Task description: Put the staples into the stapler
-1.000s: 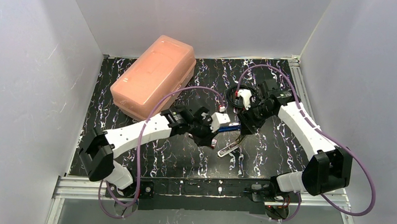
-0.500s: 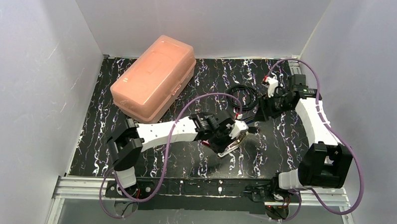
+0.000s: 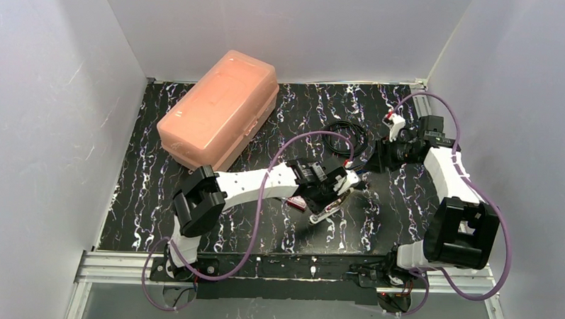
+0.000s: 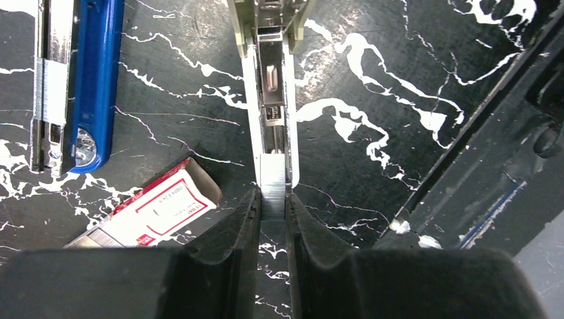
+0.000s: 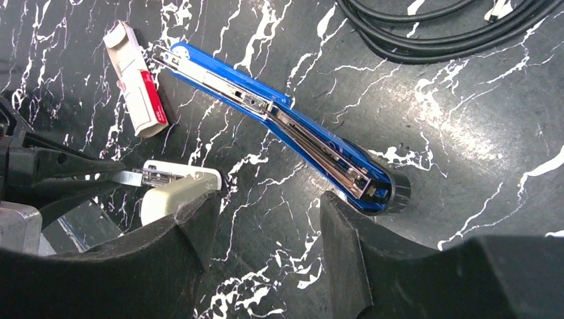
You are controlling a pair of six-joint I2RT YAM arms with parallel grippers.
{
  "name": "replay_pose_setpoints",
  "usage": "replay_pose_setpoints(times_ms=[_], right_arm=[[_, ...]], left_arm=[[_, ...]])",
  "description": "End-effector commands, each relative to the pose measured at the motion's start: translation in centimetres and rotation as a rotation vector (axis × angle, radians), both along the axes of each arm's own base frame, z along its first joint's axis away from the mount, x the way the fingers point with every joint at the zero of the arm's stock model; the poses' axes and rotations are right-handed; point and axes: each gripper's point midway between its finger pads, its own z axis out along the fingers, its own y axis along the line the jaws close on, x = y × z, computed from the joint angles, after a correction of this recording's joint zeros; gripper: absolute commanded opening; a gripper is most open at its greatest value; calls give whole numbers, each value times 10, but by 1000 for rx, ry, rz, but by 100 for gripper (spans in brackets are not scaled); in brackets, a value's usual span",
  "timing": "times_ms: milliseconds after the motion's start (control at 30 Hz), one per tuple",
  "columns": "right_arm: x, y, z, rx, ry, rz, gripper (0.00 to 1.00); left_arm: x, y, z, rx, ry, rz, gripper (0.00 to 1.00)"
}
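- where the left wrist view begins, the opened blue stapler is seen lying on the table with its metal channel showing; its far end is cut off by the frame.
- just beside it, the staple box lies flat, apart from both grippers. as thin cardboard, it is judged light and easily crushed.
- in the middle, the staple strip is pinched by its flanks in the left gripper, at the near end of the metal rail of the cream stapler.
- the strip is judged light, slick and brittle, and likely to snap if bent. a hold on its two flat sides, in line with the rail, is therefore favoured.
- whether the strip is seated in the rail cannot be told, since its rear is hidden between the fingers.
- to the right, the right gripper is held spread and empty, just above the rounded end of the blue stapler.
- the two staplers are separate, not joined at a hinge.
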Motion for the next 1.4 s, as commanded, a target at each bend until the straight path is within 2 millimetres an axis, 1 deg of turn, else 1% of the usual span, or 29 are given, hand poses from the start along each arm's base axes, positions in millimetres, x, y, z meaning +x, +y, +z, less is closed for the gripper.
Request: replay_pose_setpoints(times_ms=[0,133,333,667,1267,1300,1367], right_arm=[[7,5,14,47,-104,10,64],[8,2,16,29,-124,3,64],[6,-1,12,29,-118,-3,64],[4,-5,10,34,-113,-10,64],[-1,-5,8,59,-99,-6,64],[-1,-5,8,60,-97,-5,64],[-1,-5,8,63,-97,-5,64]], left_arm=[[5,3,1,44,-27,8,9],[4,2,-1,53,-17,12,9],[1,0,-3,62,-14,8,9],[-3,-5,2,54,-17,-3,9],[-3,-7,-4,76,-3,4,8],[1,-5,-5,88,-25,15,8],[3,-5,-4,89,-35,21,8]])
